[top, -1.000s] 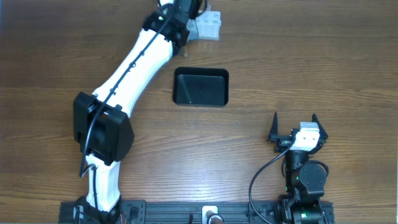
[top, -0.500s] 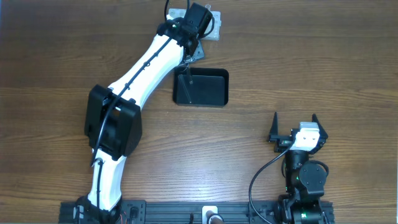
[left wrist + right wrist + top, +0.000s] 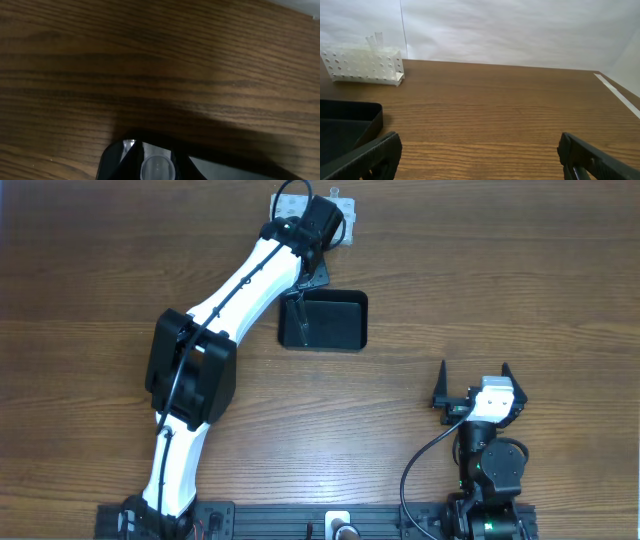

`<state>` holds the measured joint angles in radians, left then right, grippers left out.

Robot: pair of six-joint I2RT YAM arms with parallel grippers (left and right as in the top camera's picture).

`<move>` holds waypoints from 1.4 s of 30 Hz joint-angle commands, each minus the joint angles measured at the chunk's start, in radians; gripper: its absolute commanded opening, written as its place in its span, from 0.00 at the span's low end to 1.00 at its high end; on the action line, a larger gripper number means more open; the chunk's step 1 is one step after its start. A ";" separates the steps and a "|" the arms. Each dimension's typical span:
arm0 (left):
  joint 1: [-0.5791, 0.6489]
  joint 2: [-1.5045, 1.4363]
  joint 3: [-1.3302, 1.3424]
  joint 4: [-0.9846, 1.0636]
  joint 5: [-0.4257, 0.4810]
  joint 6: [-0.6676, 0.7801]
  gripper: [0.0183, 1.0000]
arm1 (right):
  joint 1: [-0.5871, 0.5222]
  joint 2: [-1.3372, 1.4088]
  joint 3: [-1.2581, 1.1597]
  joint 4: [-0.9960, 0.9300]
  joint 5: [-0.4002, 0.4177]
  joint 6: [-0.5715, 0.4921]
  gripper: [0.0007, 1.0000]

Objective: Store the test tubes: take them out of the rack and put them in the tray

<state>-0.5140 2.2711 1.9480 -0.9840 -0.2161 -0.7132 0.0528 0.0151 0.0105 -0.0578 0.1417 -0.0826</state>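
Observation:
A white test tube rack [image 3: 343, 227] stands at the table's far edge, partly hidden by my left arm. The right wrist view shows the rack [image 3: 365, 65] with a couple of clear tubes [image 3: 374, 40] sticking up from it. Just in front of it lies the black tray [image 3: 340, 330]. My left gripper [image 3: 306, 285] is above the tray's left end, shut on a clear test tube [image 3: 300, 318] that hangs down over the tray. The tube's open end [image 3: 157, 167] shows above the tray's corner [image 3: 117, 155]. My right gripper [image 3: 472, 390] rests open near its base, holding nothing.
Bare wooden tabletop surrounds the tray [image 3: 345, 127] on all sides. A white wall stands behind the rack. My left arm stretches diagonally across the table's left half.
My left arm has drawn back from the rack and swung toward the tray, bringing a test tube over the tray's left end. The right arm has not moved.

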 commanded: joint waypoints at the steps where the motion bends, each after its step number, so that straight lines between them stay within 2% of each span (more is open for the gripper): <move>1: 0.006 0.013 -0.005 -0.002 0.007 0.056 0.03 | -0.006 -0.003 -0.005 -0.003 0.009 -0.001 0.99; 26: 0.006 0.069 -0.005 0.003 0.018 0.055 0.07 | -0.006 -0.003 -0.005 -0.003 0.009 -0.001 0.99; 42: 0.008 0.039 -0.005 0.001 0.059 0.055 0.09 | -0.006 -0.003 -0.005 -0.003 0.009 -0.001 0.99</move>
<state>-0.5095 2.3005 1.9484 -0.9836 -0.1829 -0.6731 0.0528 0.0151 0.0105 -0.0578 0.1417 -0.0826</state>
